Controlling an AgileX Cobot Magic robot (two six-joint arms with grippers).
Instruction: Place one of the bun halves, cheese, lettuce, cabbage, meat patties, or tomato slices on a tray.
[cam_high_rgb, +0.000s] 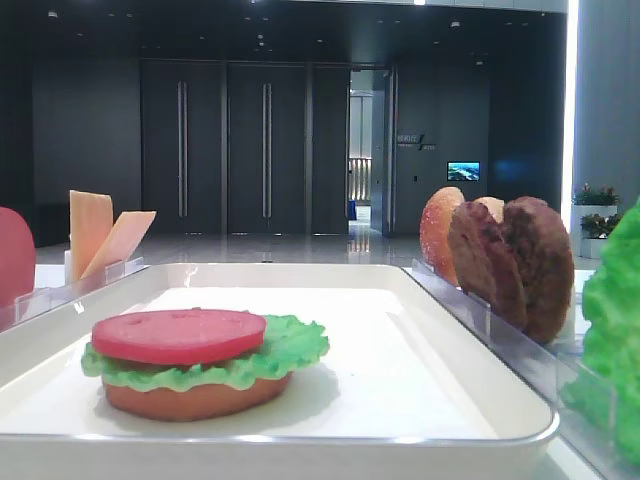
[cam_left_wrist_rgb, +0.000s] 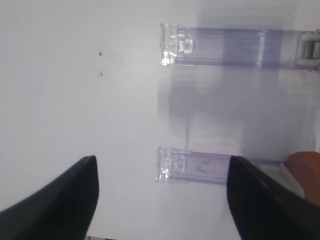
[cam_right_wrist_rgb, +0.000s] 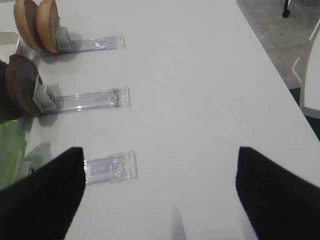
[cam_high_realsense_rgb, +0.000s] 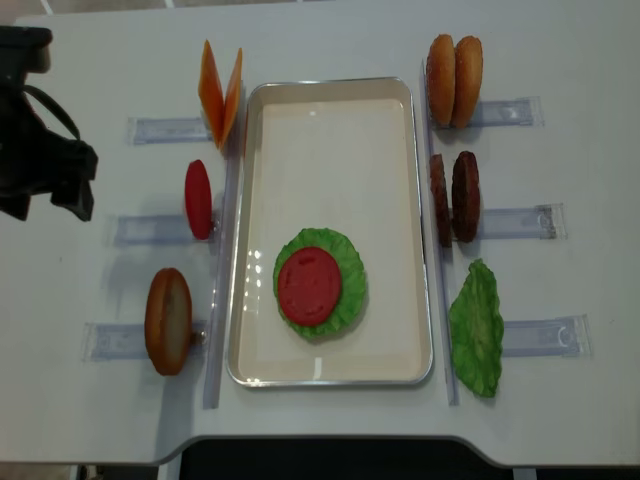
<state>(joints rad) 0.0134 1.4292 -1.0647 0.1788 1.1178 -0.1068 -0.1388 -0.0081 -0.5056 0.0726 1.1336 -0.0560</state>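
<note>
Stacked bun half (cam_high_rgb: 195, 397), lettuce (cam_high_rgb: 290, 350) and tomato slice (cam_high_rgb: 180, 333) sit on the tray (cam_high_rgb: 470, 400) — both grippers (cam_left_wrist_rgb: 160, 200) (cam_right_wrist_rgb: 160, 192) spread apart, holding nothing.

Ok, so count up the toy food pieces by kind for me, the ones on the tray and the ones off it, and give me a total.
Bun halves: 4 (one lies under the stack on the tray)
Cheese slices: 2
Tomato slices: 2
Lettuce leaves: 2
Meat patties: 2
Total: 12
</note>
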